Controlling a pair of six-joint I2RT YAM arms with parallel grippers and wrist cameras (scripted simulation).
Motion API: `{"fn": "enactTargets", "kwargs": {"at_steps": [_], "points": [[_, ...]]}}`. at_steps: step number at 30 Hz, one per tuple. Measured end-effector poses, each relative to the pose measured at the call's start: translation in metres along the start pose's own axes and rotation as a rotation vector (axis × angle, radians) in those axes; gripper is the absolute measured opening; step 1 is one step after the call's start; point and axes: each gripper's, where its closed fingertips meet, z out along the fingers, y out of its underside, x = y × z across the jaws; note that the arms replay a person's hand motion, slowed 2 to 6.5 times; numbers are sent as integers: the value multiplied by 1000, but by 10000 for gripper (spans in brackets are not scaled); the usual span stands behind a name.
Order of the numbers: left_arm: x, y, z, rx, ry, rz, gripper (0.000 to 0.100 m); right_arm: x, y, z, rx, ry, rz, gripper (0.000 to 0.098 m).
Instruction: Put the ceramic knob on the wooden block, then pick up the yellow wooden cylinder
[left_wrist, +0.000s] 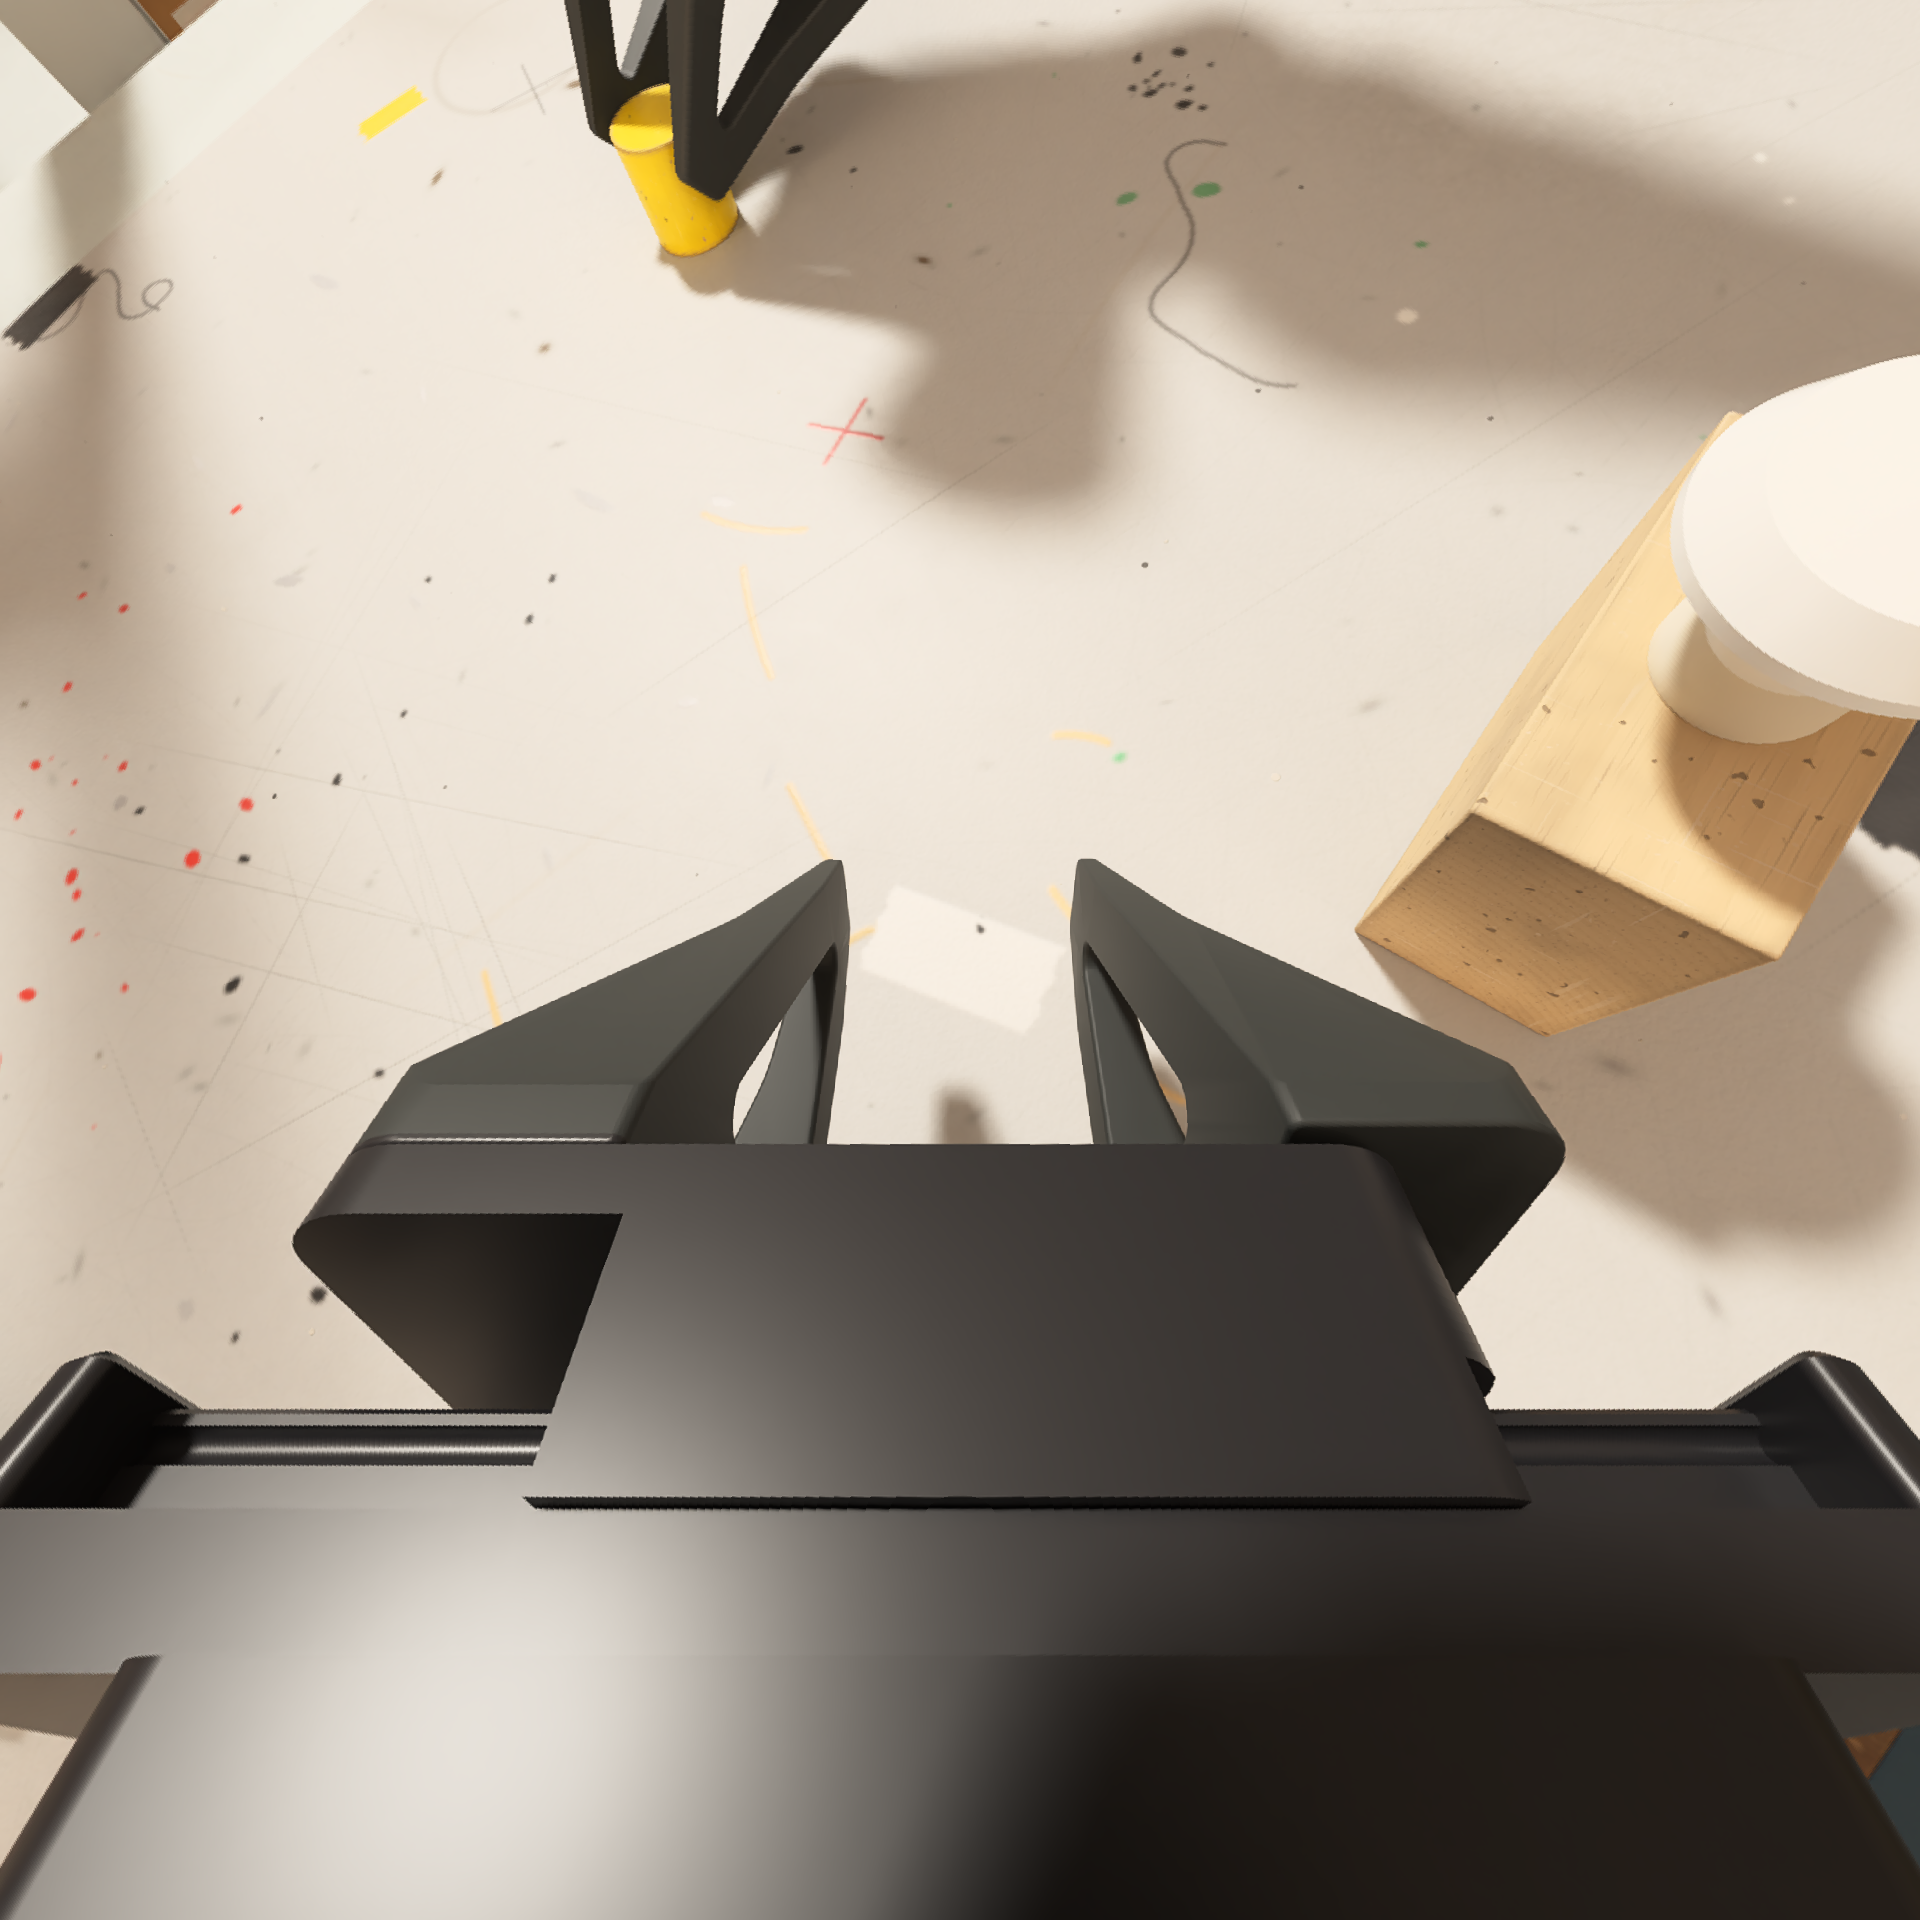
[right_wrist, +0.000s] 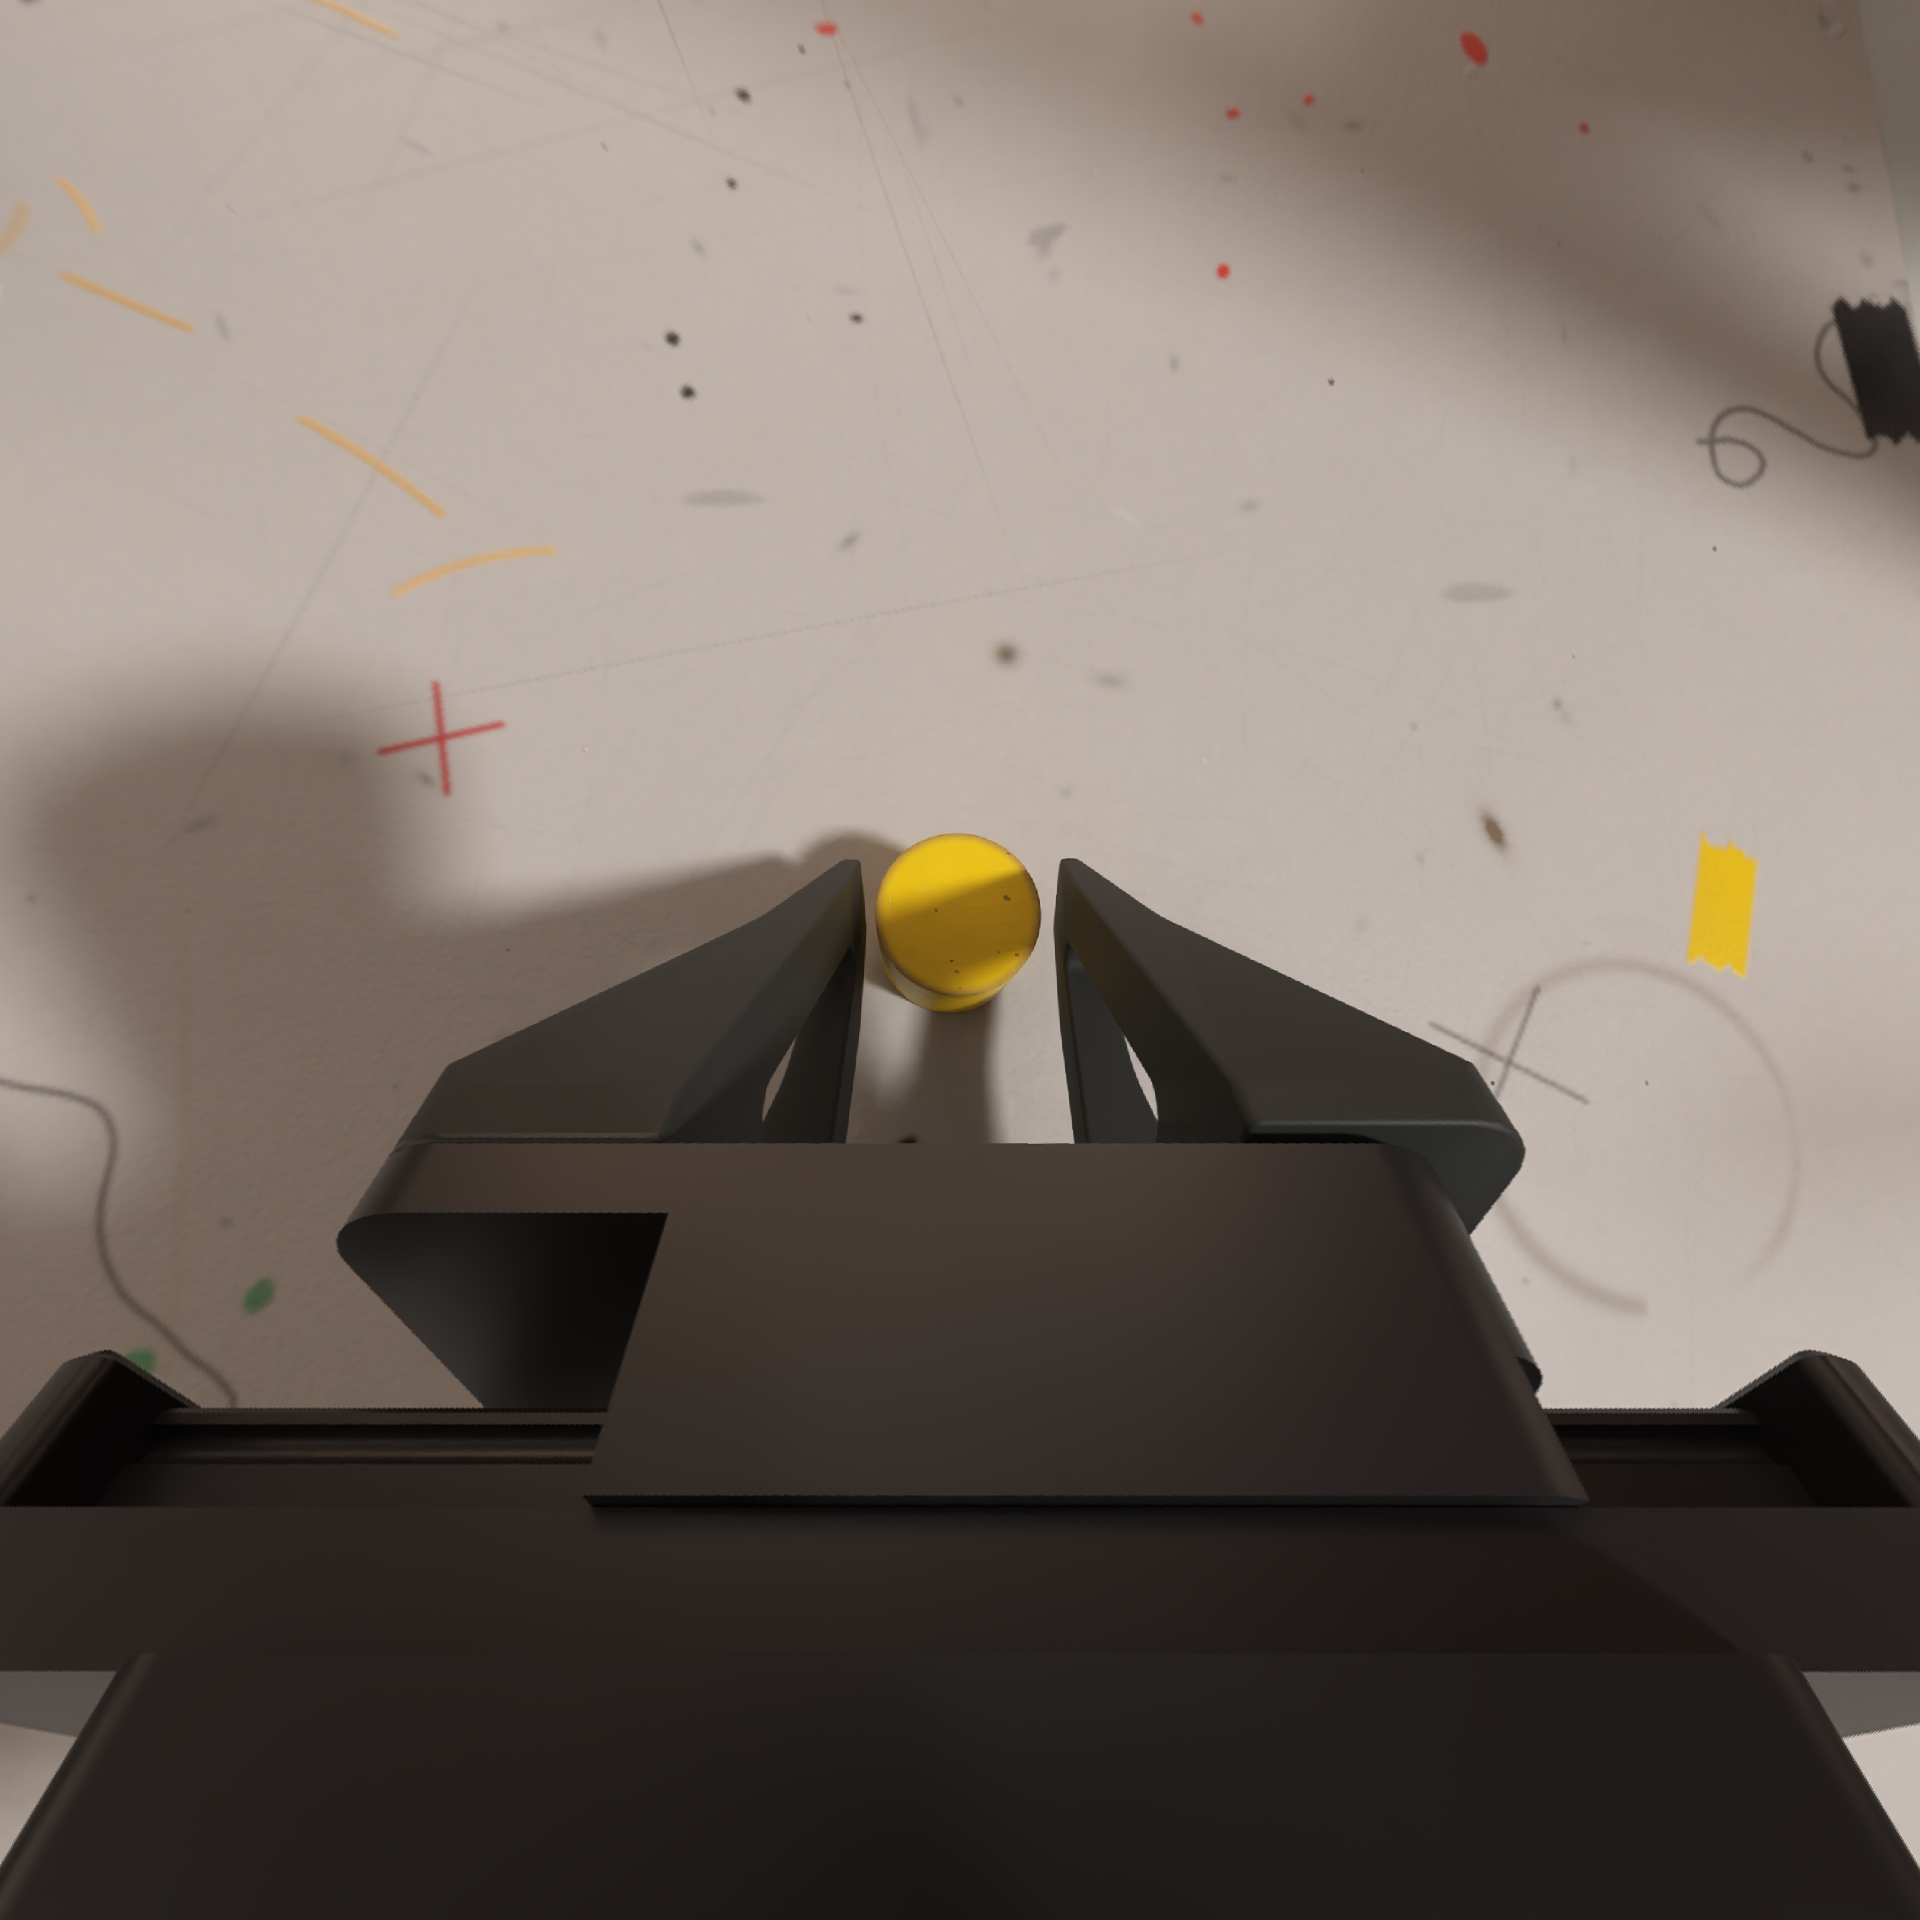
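Note:
The white ceramic knob (left_wrist: 1818, 540) stands stem-down on the pale wooden block (left_wrist: 1600, 831) at the right of the left wrist view. My left gripper (left_wrist: 958, 868) is open and empty above the table, left of the block. The yellow wooden cylinder (right_wrist: 956, 914) stands upright on the table between my right gripper's fingers. My right gripper (right_wrist: 958, 871) straddles it with a narrow gap on each side, open. In the left wrist view the cylinder (left_wrist: 686, 208) and the right gripper (left_wrist: 660, 161) show at the far top.
The table is a cream sheet with paint specks, pencil lines and a red cross. A strip of yellow tape (right_wrist: 1720, 904) lies right of the cylinder. A white tape patch (left_wrist: 956, 966) lies under my left gripper. The table's edge (left_wrist: 62, 135) runs at the far top left.

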Motion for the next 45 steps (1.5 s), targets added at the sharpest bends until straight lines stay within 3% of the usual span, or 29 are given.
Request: {"fn": "enactTargets", "kwargs": {"at_steps": [5,15,20,25,34,45], "points": [[0,0,0,1,2,0,362,1,3,6,-52,58,-14,278],[-1,-2,-2,19,7,-18,355,-10,0,3,-45,112,7,257],[-3,-3,-3,31,10,-33,354,-24,-7,-6,-17,131,40,257],[-4,-3,-4,40,15,-44,354,-44,-26,-27,32,152,72,257],[-3,-3,-4,38,15,-38,355,-113,-80,-57,151,123,92,257],[-1,-3,-3,28,10,-15,354,-221,-116,-54,149,9,18,257]]}}
